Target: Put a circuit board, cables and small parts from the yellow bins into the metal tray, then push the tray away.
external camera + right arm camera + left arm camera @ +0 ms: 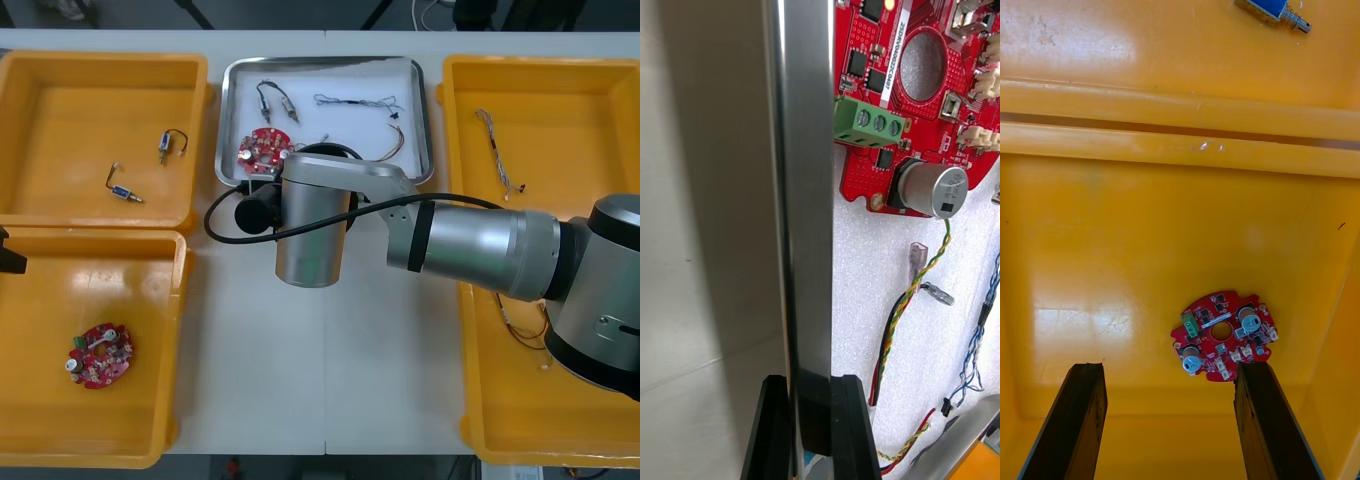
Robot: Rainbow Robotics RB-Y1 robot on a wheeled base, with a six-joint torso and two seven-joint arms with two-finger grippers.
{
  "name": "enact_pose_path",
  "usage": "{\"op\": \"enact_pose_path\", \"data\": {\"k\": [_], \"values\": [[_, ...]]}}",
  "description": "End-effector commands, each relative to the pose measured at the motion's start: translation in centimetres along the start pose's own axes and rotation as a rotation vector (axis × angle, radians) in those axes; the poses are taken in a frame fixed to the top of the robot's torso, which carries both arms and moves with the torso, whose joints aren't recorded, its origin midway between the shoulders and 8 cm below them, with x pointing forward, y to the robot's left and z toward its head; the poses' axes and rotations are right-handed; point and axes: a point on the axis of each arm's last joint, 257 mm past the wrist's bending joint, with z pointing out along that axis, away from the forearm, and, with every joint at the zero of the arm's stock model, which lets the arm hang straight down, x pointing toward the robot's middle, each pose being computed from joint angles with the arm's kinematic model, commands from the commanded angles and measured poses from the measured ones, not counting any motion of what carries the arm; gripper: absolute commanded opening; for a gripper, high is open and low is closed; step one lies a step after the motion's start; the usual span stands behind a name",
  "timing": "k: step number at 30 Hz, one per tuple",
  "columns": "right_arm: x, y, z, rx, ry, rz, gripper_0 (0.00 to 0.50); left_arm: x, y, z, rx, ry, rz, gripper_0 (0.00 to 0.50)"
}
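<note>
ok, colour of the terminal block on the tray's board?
Green terminal block, beside tray rim; right wrist view.

We see yellow bins point(100, 110) and a metal tray point(330, 135), shiny at the rim and white inside. The red circuit board point(262, 150) bears a green block point(869, 124) and a silver cylinder point(936, 191). We note a twisted red and yellow cable point(934, 262), a twisted blue and white cable point(979, 341), and the right gripper point(814, 431) with black fingers point(771, 431)

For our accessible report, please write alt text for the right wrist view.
The right tool is shut on the rim of the metal tray. Inside the tray lie a red circuit board, a red and yellow cable and a blue and white cable.
</note>
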Motion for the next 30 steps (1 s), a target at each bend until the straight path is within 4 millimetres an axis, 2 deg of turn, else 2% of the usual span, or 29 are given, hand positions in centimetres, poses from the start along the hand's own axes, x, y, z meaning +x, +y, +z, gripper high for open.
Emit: {"op": "enact_pose_path", "data": {"k": [1,12,19,20,21,22,23,24,26,30], "values": [[-3.0,-4.3,-1.3,0.061,-0.052,0.003,0.0,-0.6,1.0,-1.4,-0.04,-0.029,0.116,0.5],[-3.3,-6.0,-0.3,0.084,-0.086,0.026,0.0,-0.6,1.0,-1.4,-0.04,-0.029,0.116,0.5],[-3.1,-6.3,0.3,0.094,-0.091,0.023,0.0,-0.6,1.0,-1.4,-0.04,-0.029,0.116,0.5],[-3.2,-6.4,0.5,0.095,-0.094,0.023,0.022,-0.6,1.0,-1.4,-0.04,-0.029,0.116,0.5],[-3.2,-6.4,0.5,0.095,-0.094,0.022,0.123,-0.6,1.0,-1.4,-0.04,-0.029,0.116,0.5],[-3.1,-6.5,0.5,0.098,-0.093,0.023,0.201,-0.6,1.0,-1.4,-0.04,-0.029,0.116,0.5],[-3.2,-6.5,0.5,0.097,-0.095,0.025,0.35,-0.6,1.0,-1.4,-0.04,-0.029,0.116,0.5],[-3.2,-6.4,0.5,0.095,-0.096,0.03,0.447,-0.6,1.0,-1.4,-0.04,-0.029,0.116,0.5],[-3.4,-6.4,0.4,0.095,-0.096,0.032,0.5,-0.6,1.0,-1.4,-0.04,-0.029,0.116,0.5],[-3.6,-5.9,-0.4,0.078,-0.085,0.049,0.5,-0.6,1.0,-1.4,-0.04,-0.029,0.116,0.5]]}}
